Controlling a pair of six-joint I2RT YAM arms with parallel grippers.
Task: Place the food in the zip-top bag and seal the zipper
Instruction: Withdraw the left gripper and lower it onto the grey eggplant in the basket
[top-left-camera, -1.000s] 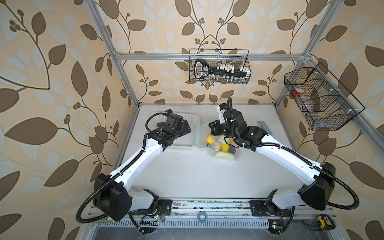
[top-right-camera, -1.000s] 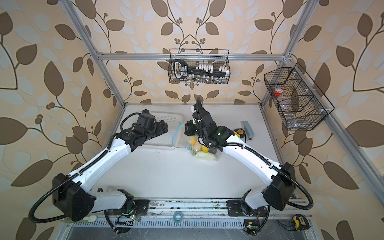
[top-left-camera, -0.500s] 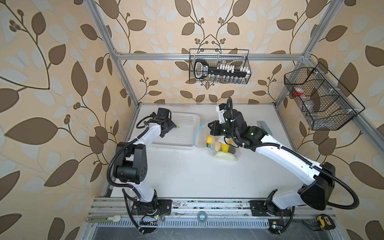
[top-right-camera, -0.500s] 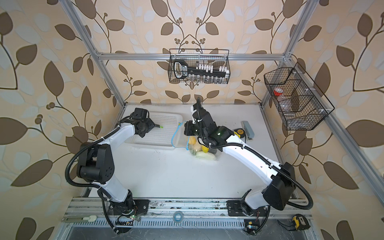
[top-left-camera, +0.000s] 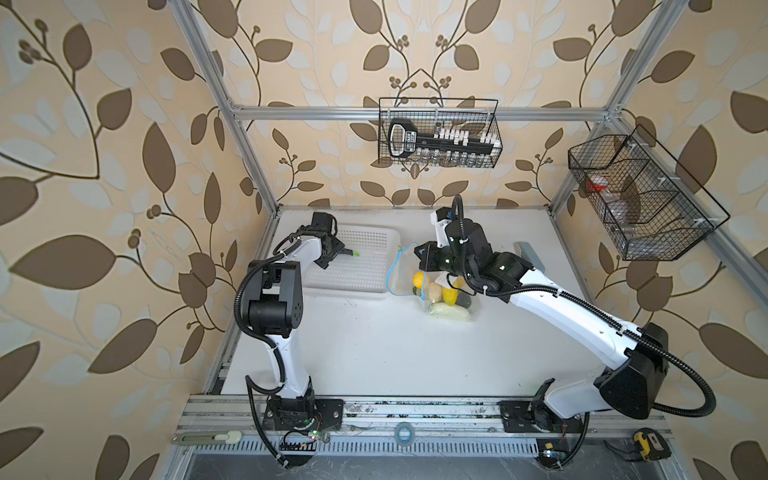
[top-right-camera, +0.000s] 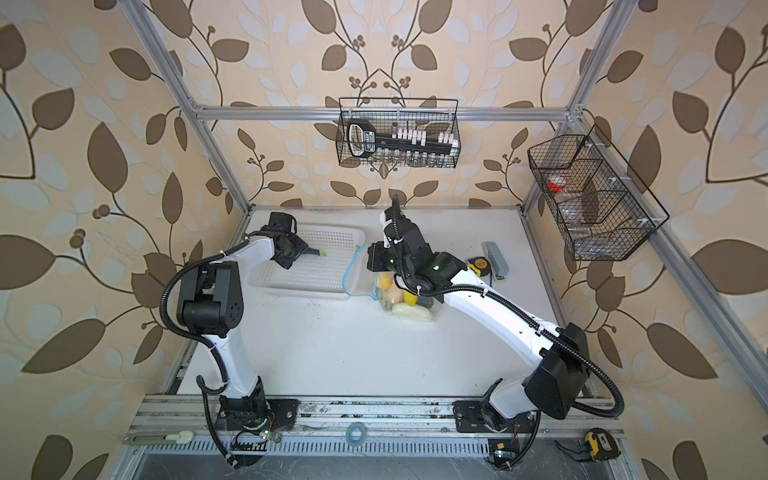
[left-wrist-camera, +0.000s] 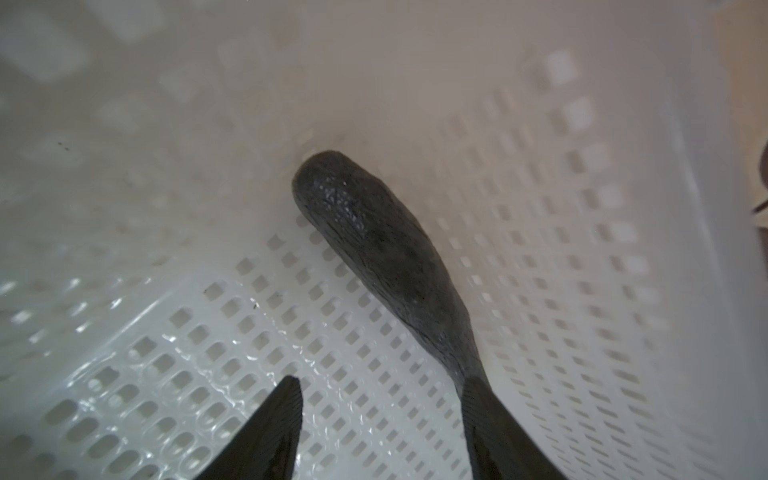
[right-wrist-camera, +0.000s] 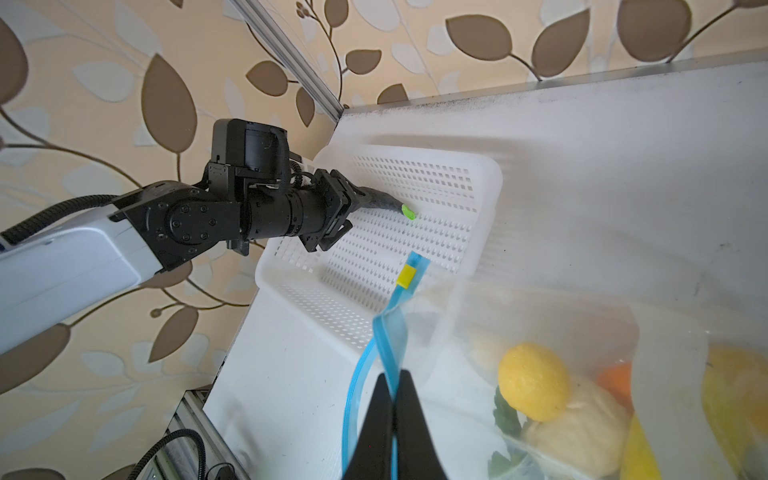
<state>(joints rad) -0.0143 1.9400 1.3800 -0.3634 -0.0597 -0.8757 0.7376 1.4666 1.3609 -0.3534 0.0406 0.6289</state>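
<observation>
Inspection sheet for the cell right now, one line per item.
Surface: white table, few dark specks.
Job's things: zip-top bag holds lemon and other food, zipper open; eggplant in white basket.
Clutter: tape measure, grey block near right table edge.
Grippers: left gripper jaws apart by eggplant; right gripper shut on zipper.
Cables: black hoses, no snag seen.
Surroundings: two wire baskets on walls.

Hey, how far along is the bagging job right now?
Mostly done: a lemon and several other pieces sit inside the bag. In hand: the right gripper pinches the zipper edge; the left gripper, open, has one finger over the eggplant in the basket. Left: bag the eggplant, seal the zipper.
</observation>
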